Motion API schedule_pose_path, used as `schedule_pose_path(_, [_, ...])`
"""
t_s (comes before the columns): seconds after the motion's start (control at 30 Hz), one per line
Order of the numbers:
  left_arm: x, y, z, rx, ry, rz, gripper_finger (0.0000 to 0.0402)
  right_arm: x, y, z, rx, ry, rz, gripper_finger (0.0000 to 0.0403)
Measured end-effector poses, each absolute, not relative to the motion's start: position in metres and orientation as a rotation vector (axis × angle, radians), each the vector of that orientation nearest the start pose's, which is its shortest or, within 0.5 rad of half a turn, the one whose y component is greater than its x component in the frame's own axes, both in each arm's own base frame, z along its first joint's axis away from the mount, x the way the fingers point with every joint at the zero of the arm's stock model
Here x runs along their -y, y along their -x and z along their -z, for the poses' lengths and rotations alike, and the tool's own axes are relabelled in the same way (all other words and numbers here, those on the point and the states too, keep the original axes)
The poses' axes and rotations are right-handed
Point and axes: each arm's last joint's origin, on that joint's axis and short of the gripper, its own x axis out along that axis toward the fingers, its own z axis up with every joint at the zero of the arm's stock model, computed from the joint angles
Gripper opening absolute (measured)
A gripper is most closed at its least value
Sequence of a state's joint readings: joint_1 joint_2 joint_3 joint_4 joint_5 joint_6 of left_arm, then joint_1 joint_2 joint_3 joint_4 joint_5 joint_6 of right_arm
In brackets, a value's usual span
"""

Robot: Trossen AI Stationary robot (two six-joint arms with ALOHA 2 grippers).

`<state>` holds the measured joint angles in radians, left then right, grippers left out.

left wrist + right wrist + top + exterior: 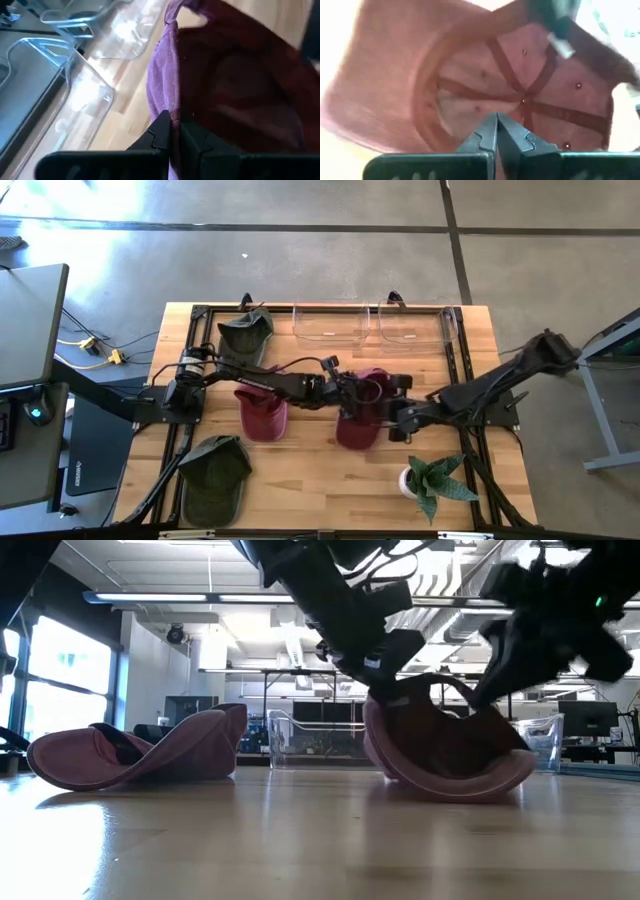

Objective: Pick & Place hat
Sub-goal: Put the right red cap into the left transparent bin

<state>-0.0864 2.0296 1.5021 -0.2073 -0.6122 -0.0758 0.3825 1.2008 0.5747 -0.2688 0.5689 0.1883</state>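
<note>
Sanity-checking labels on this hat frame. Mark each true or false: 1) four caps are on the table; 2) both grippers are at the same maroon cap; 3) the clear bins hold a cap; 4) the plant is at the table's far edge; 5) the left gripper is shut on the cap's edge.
1) True: two maroon, two green. The worked maroon cap sits centre, the second maroon cap beside it, one green cap at the far edge, the other green cap near.
2) True: the left gripper and right gripper both meet it.
3) False: the clear bins are empty.
4) False: the plant is at the near right.
5) True: the fingers pinch its fabric.
</note>
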Motion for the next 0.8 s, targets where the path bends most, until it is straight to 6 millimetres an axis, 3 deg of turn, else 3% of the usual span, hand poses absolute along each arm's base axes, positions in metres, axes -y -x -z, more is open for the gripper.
schedule_pose_path(0.2, [0.021, -0.44, -0.212, -0.722, -0.199, -0.525, 0.0097, -0.06, -0.193, -0.21, -0.632, 0.06, 0.305, 0.0018])
schedule_pose_path(0.4, [0.02, -0.423, -0.243, -0.814, -0.218, -0.529, 0.0168, -0.049, -0.188, -0.208, -0.616, 0.084, 0.514, 0.0099])
schedule_pose_path(0.5, [0.024, -0.412, -0.26, -0.86, -0.208, -0.538, 0.018, -0.04, -0.189, -0.204, -0.617, 0.112, 0.65, 0.015])
schedule_pose_path(0.6, [0.029, -0.401, -0.263, -0.917, -0.251, -0.58, 0.0183, -0.03, -0.192, -0.2, -0.662, 0.134, 0.686, 0.0188])
schedule_pose_path(0.8, [0.034, -0.383, -0.257, -1.019, -0.388, -0.739, 0.0183, -0.011, -0.203, -0.186, -0.802, 0.185, 0.657, 0.0187])
